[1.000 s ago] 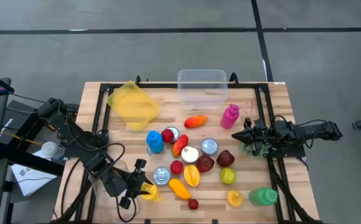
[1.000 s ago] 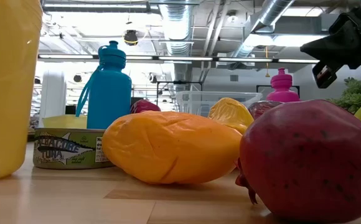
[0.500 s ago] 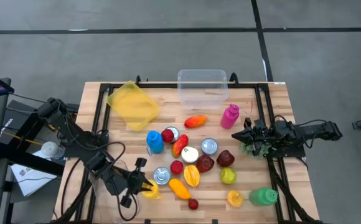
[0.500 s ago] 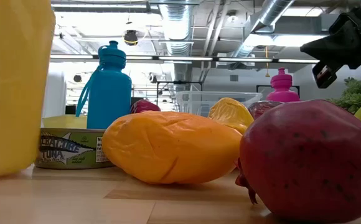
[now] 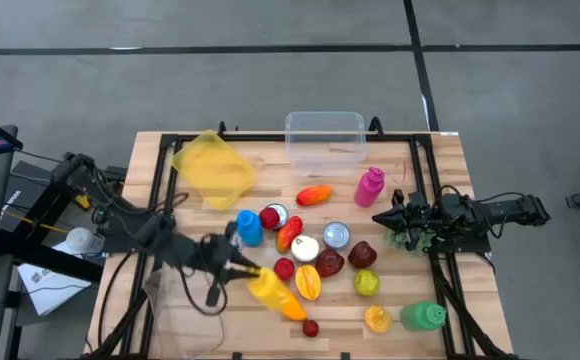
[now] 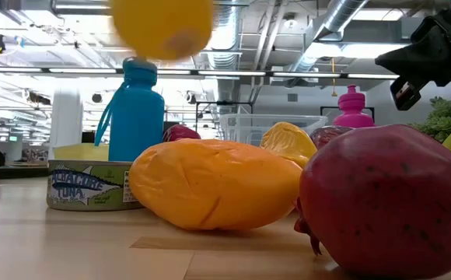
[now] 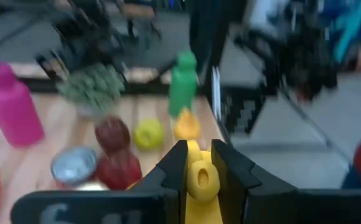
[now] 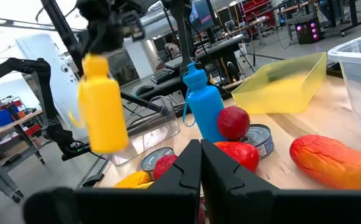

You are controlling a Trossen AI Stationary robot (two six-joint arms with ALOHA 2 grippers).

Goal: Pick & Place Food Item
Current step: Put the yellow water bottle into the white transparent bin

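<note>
The left hand (image 5: 242,271) is clamped on the yellow plastic bottle (image 5: 266,288), fingers closed on its neck, holding it in the air above the wooden bench (image 5: 150,200), lower centre of the high frame. The bottle's long axis points away from the hand toward lower right, over the orange mango (image 5: 288,303). The clear plastic bin (image 5: 325,135) lies up-frame of the hand. The right hand (image 5: 382,217), closed and empty, waits centre-right beside the pink bottle (image 5: 369,186).
</note>
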